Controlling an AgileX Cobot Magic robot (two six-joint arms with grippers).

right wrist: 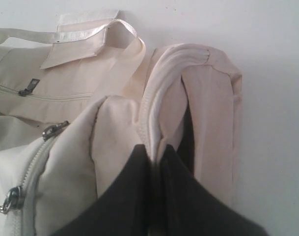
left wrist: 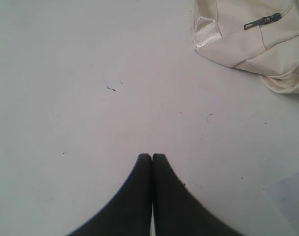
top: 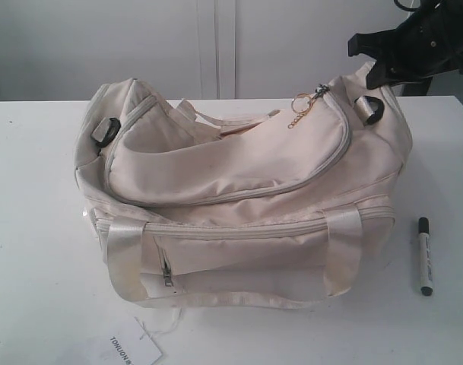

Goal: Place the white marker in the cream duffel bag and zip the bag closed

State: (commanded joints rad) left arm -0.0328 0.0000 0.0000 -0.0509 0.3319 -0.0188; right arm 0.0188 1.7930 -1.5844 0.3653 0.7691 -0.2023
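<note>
The cream duffel bag [top: 239,167] lies in the middle of the white table, its curved top zipper run round the flap and the gold chain pull [top: 304,105] near its right end. The white marker [top: 424,256] lies flat on the table just right of the bag, black cap pointing away. My right gripper [right wrist: 155,150] is shut on a fold of cream fabric at the bag's right end [right wrist: 188,98]; it shows as a dark shape [top: 377,70] at the upper right. My left gripper [left wrist: 152,156] hangs shut and empty over bare table, with a bag corner [left wrist: 247,44] off to one side.
A white paper tag [top: 132,350] on a thread lies by the table's front edge, left of centre. The bag's front pocket zip pull [top: 167,272] faces the front. A white wall panel [top: 216,46] rises behind the table.
</note>
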